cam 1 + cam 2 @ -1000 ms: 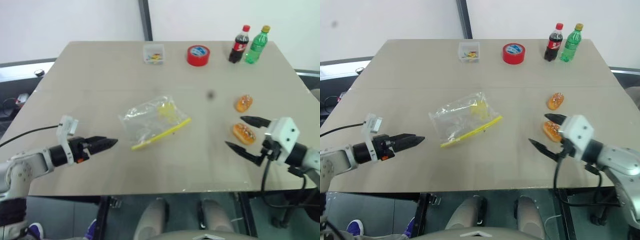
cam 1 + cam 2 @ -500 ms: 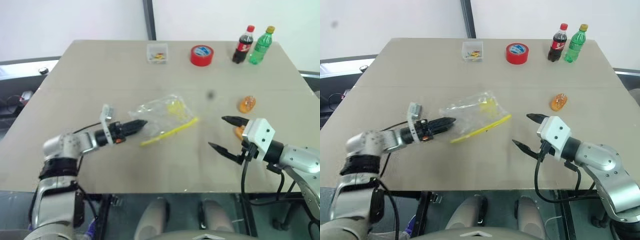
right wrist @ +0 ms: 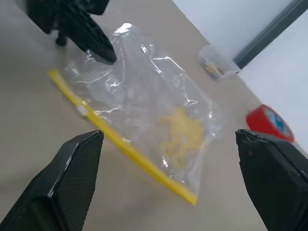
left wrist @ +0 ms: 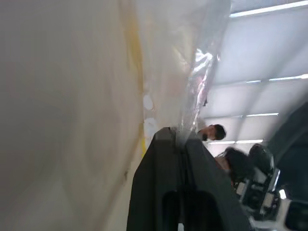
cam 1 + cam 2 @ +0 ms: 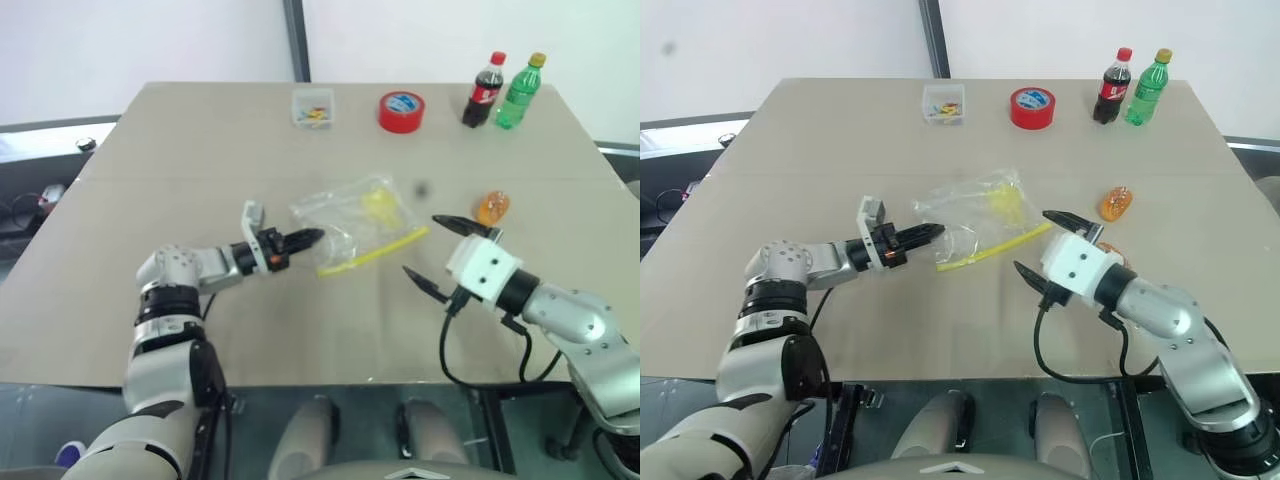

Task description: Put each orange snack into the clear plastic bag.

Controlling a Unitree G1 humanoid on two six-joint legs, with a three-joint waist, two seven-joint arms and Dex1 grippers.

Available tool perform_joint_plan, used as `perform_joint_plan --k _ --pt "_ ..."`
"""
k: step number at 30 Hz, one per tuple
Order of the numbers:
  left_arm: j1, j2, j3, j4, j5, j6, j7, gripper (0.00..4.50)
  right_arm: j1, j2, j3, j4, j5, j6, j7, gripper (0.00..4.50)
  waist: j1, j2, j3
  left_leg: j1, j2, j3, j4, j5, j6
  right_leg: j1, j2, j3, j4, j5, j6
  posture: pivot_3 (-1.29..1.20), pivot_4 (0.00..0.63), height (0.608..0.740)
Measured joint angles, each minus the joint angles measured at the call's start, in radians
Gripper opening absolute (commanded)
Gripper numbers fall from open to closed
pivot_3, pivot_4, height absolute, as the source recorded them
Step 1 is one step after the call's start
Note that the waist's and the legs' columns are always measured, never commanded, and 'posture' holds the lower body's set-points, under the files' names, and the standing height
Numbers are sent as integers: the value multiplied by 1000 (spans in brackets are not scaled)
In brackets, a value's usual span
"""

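The left gripper [image 5: 308, 238] has its fingers pinched together on the near corner of the clear plastic bag [image 5: 355, 222]. From there the bag stretches away to the right, its yellow zip strip [image 5: 372, 252] running long-ways, slanting up toward the right gripper [image 5: 432, 248]. That one hangs with fingers spread wide, just off the strip's far end. One orange snack [image 5: 492, 208] lies just beyond it.

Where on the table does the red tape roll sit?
In the left eye view, the red tape roll sits near the far edge, between the small clear box and the cola bottle.
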State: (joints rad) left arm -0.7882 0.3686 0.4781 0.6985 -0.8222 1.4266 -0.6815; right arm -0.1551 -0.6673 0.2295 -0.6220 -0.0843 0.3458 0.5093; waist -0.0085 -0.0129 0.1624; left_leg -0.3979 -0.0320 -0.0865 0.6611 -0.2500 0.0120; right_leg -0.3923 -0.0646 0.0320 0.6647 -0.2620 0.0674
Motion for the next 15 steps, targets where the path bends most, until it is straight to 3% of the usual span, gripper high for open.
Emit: perform_joint_plan --k 7,11,15 --pt "-132 -56 270 3 -91 149 253 56 -131 126 195 307 -318 -98 -137 4500 -19 -3 2 -1 1 1 1 4 -7 -2 0 0 2 0 0 0 150 740" --pt "-148 -74 303 -12 -187 179 374 56 -252 222 241 549 -455 -163 -282 4500 -26 -3 2 -1 2 1 0 4 -8 -4 -1 2 2 0 0 0 150 740" --pt "-135 -77 304 -45 -309 181 476 56 -372 314 232 786 -496 -237 -428 4500 -31 -3 2 -1 2 2 -1 5 -8 -6 -1 4 4 0 -1 0 150 740"
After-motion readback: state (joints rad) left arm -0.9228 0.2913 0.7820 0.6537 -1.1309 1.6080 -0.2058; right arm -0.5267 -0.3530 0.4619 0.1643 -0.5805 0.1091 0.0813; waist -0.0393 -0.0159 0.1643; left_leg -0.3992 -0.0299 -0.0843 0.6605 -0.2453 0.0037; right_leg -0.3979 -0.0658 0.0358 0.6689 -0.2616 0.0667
